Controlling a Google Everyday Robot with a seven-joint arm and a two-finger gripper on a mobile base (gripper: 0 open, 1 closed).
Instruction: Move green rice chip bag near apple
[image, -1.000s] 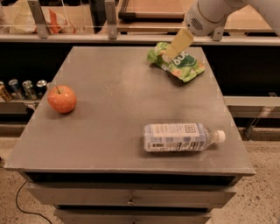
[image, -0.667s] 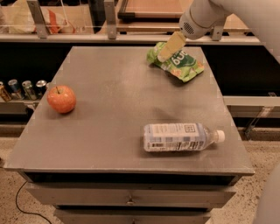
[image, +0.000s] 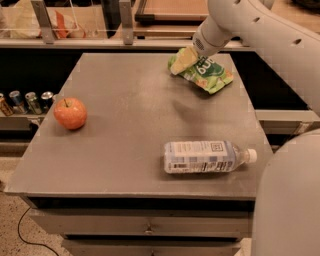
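The green rice chip bag (image: 209, 75) lies crinkled at the far right of the grey table (image: 130, 95). The red-orange apple (image: 70, 113) stands near the table's left edge, far from the bag. My gripper (image: 182, 60), pale yellow at the end of the white arm, is above the bag's left end and covers that end. It is not holding the bag.
A clear water bottle (image: 206, 156) with a white label lies on its side at the front right. Several cans (image: 25, 101) stand on a lower shelf to the left. My white arm (image: 290, 195) fills the right side. Shelving runs behind the table.
My gripper has moved left and down to above the bag's left end. More of my arm now shows at the right. The bag, apple and bottle have not moved.
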